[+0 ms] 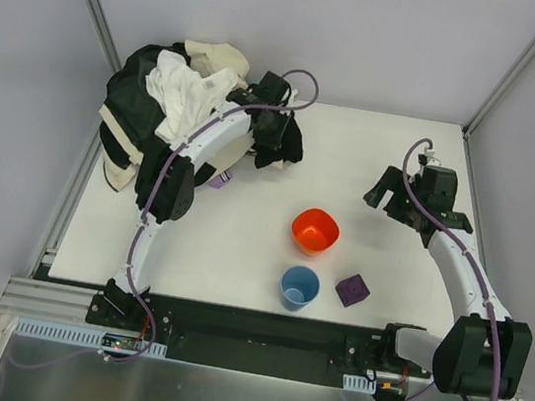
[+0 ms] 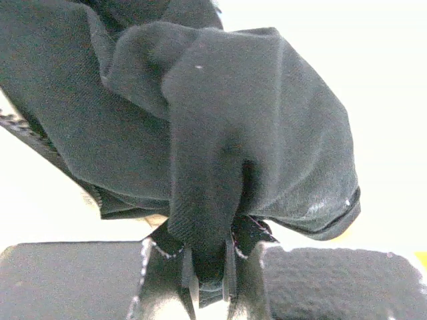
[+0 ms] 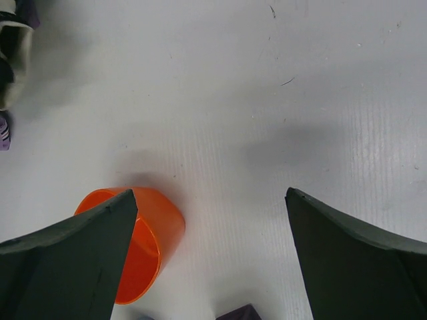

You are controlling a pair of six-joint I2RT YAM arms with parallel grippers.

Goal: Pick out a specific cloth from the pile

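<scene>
The pile (image 1: 160,111) of black, white and cream garments lies at the table's back left. My left gripper (image 1: 276,122) is at the pile's right edge, shut on a fold of black cloth (image 2: 220,133) that fills the left wrist view; its midpoint (image 2: 208,250) is wrapped in that fabric. Only a small lavender patch of the cloth (image 1: 219,180) shows under the left arm, and the rest is hidden. My right gripper (image 1: 380,192) is open and empty over bare table at the right, its midpoint (image 3: 210,200) beside the orange bowl.
An orange bowl (image 1: 315,231) stands mid-table and shows in the right wrist view (image 3: 143,247). A blue cup (image 1: 299,288) and a dark purple block (image 1: 352,290) sit nearer the front edge. Frame posts stand at the back corners.
</scene>
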